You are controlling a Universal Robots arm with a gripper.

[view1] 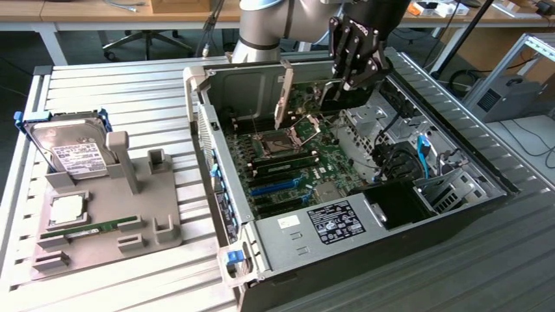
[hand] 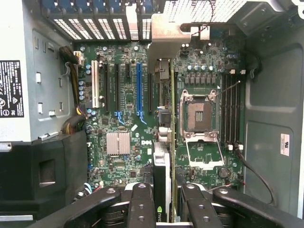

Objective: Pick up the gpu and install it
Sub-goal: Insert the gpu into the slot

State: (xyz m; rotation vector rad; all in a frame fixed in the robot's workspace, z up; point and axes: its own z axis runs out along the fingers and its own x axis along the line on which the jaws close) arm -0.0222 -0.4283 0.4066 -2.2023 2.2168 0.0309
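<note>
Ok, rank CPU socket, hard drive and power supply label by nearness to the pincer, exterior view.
1. CPU socket, in the case, by the pincer holding the gpu.
2. Power supply label, case's near end.
3. Hard drive, outside, exterior view's left.

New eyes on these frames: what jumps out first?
The gripper, clamped on the gpu, holds it edge-on above the motherboard inside the open computer case. At the exterior view's left, a grey fixture carries a hard drive.
</note>
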